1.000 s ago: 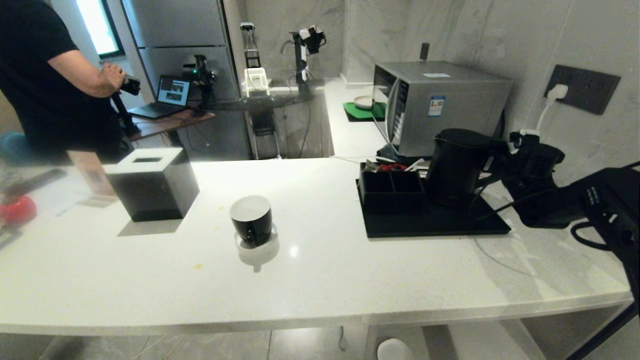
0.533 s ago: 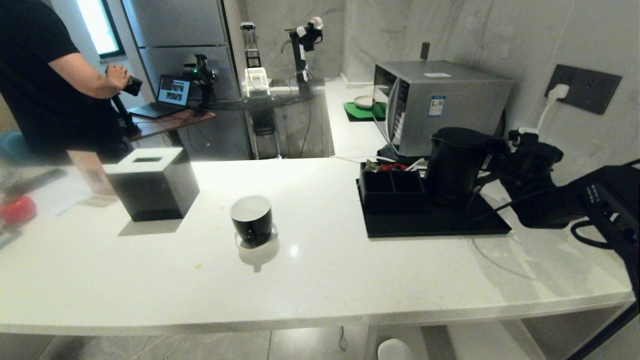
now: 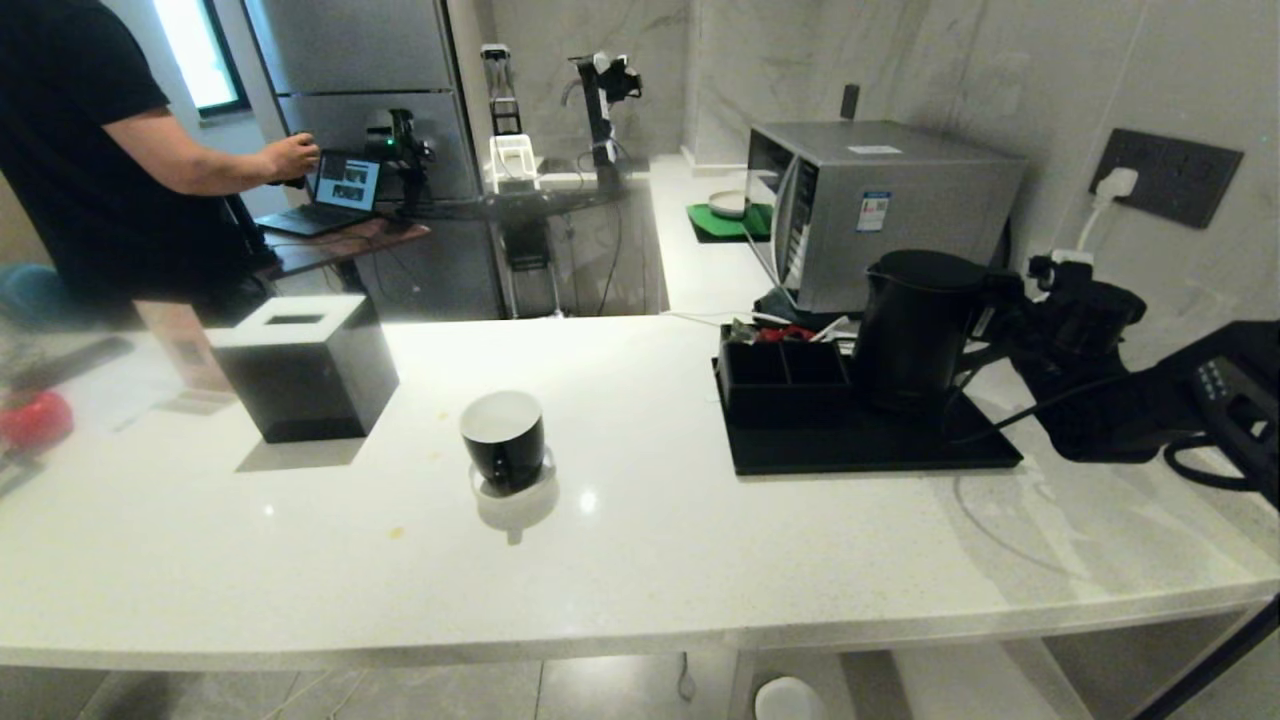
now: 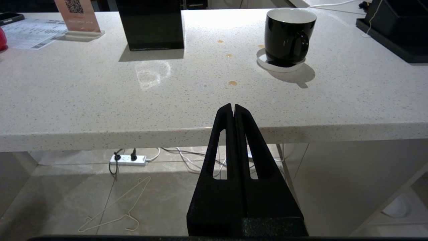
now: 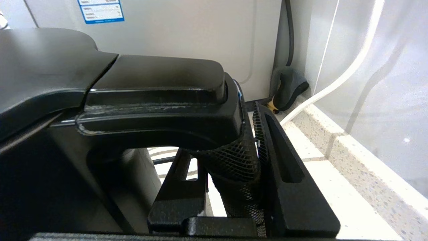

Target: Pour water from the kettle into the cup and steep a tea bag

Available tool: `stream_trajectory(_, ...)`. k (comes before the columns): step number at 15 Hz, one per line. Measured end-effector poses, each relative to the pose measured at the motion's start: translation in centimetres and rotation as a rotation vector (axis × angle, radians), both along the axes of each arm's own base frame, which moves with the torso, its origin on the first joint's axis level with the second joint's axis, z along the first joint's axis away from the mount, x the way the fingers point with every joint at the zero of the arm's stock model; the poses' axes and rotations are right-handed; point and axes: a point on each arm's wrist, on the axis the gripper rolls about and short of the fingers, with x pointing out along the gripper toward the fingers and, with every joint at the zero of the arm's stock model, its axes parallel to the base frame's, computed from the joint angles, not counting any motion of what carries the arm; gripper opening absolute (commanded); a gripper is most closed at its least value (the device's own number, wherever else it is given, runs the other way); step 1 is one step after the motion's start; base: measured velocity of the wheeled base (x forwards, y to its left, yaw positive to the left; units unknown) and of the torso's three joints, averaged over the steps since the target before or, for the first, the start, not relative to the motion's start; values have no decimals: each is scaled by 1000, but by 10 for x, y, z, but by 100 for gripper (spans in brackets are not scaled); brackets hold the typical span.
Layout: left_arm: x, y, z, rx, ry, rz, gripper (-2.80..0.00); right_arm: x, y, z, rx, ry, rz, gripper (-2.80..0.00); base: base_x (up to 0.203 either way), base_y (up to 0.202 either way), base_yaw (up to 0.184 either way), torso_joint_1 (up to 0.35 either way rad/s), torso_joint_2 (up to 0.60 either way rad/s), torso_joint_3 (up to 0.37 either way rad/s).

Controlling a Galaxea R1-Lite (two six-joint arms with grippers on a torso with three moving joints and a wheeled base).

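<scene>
The kettle [image 3: 915, 330] is clamped at its handle by the right gripper [image 5: 234, 160], while the cup [image 3: 503, 438] remains to be filled and no tea bag is seen.

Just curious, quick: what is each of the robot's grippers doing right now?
Left gripper: shut, empty, above counter height.
Right gripper: shut on the kettle handle.
</scene>
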Motion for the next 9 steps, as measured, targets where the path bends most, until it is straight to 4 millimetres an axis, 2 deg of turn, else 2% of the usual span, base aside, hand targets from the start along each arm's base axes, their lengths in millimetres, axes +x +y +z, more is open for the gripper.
stream_trajectory(9,0,0,0,0,0,0,-280,-37,4,15,30,27,-8,-280,0,0,0,0,0,0)
